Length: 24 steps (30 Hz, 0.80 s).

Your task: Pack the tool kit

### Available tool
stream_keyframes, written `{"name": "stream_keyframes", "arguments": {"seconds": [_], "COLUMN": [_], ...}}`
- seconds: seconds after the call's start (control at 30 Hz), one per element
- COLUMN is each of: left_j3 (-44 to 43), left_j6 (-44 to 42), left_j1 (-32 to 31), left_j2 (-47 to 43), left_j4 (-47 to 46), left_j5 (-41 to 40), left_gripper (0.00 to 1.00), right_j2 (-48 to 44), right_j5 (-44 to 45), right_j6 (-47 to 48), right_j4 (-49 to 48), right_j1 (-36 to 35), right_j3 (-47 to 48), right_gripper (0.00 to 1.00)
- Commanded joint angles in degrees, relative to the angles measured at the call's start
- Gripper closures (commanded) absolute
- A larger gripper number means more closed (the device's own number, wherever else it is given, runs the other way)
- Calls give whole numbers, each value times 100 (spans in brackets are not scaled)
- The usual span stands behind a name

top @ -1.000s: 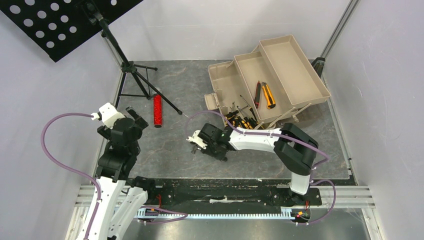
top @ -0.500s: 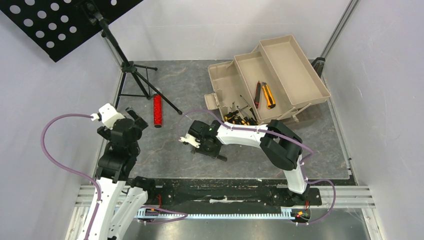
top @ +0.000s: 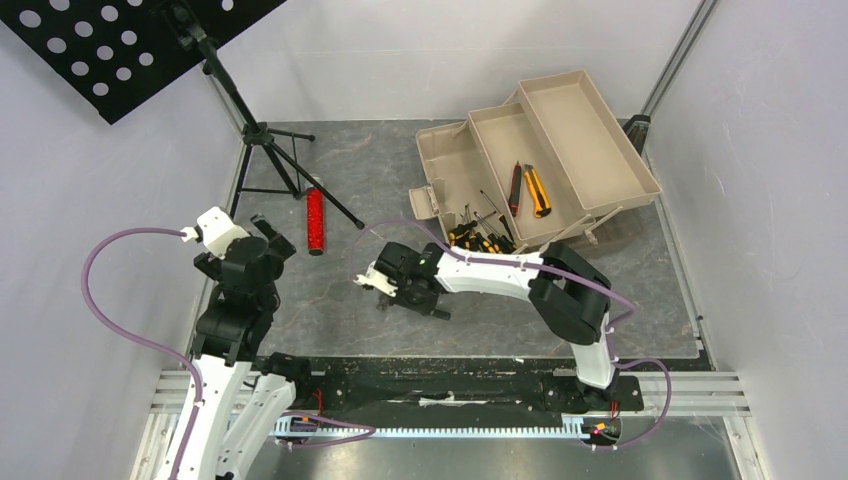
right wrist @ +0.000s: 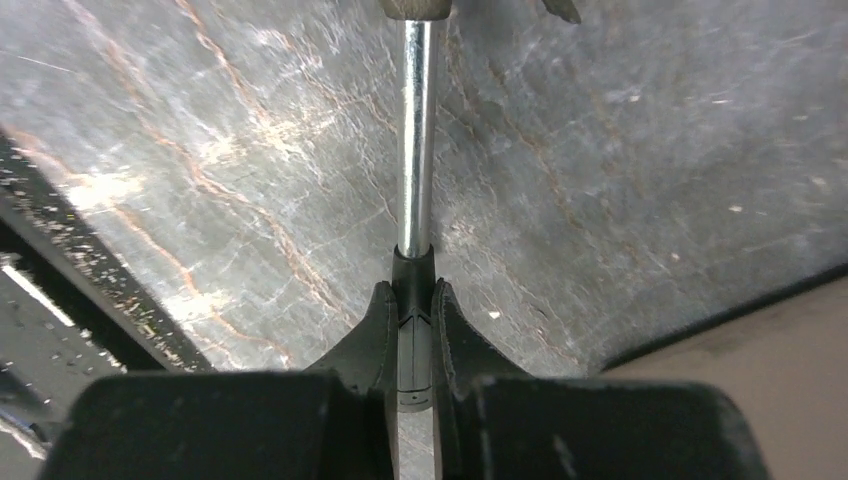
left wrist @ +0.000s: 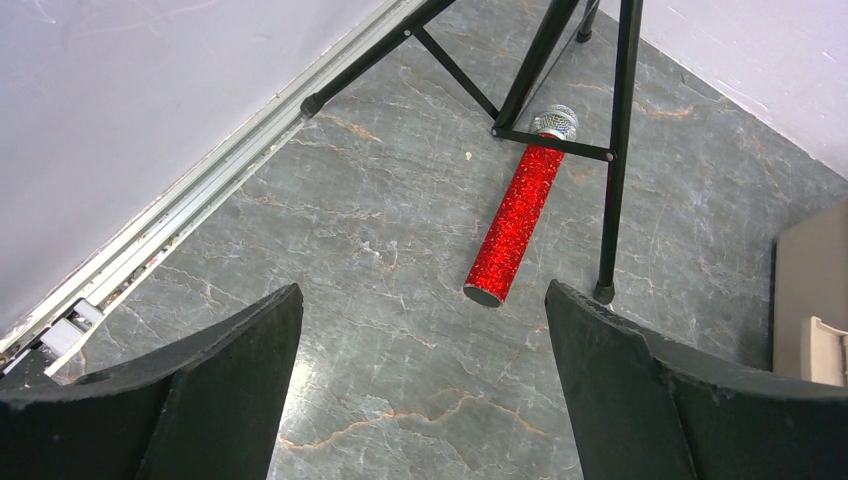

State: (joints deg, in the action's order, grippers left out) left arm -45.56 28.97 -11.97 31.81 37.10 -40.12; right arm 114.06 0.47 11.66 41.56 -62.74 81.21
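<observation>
The tan toolbox (top: 598, 140) stands open at the back right with its trays folded out. A red utility knife (top: 515, 187) and an orange one (top: 538, 190) lie in the middle tray. Several yellow-and-black screwdrivers (top: 478, 240) lie in the box's lower compartment. My right gripper (top: 425, 303) is low over the floor, left of the box, shut on the black handle of a hammer (right wrist: 415, 150) whose metal shaft points away from it. My left gripper (left wrist: 420, 330) is open and empty at the left (top: 268, 238), above bare floor.
A red glittery cylinder (top: 316, 221) lies by the feet of the black tripod music stand (top: 262, 135); both also show in the left wrist view, the cylinder (left wrist: 520, 215) beyond my open fingers. A corner of the toolbox (left wrist: 815, 290) shows at that view's right edge. White walls enclose the grey floor.
My right gripper has closed on the hammer. The left arm has not moved.
</observation>
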Motion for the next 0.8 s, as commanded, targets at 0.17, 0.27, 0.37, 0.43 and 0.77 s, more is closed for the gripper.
{"name": "stream_keyframes", "arguments": {"seconds": [0.17, 0.27, 0.37, 0.43, 0.77], "left_j3": [12, 16, 19, 20, 29], "left_j6": [-170, -168, -156, -159, -167], "left_j1": [45, 49, 54, 54, 54], "left_j2": [-52, -68, -73, -86, -37], "left_j4": [-264, -256, -265, -265, -317], "left_j5": [-34, -27, -5, 7, 121], "left_gripper": [4, 4, 4, 4, 4], "right_j2": [-1706, -1994, -2269, -2440, -2508], "right_j5": [716, 1106, 1507, 1683, 2181], "right_j6": [14, 70, 142, 178, 72], "right_j4": [-292, 8, 289, 421, 246], "right_j1": [-6, 197, 666, 1125, 3712], "right_j3": [424, 706, 1004, 1166, 1856], "right_gripper": [100, 100, 100, 100, 100]}}
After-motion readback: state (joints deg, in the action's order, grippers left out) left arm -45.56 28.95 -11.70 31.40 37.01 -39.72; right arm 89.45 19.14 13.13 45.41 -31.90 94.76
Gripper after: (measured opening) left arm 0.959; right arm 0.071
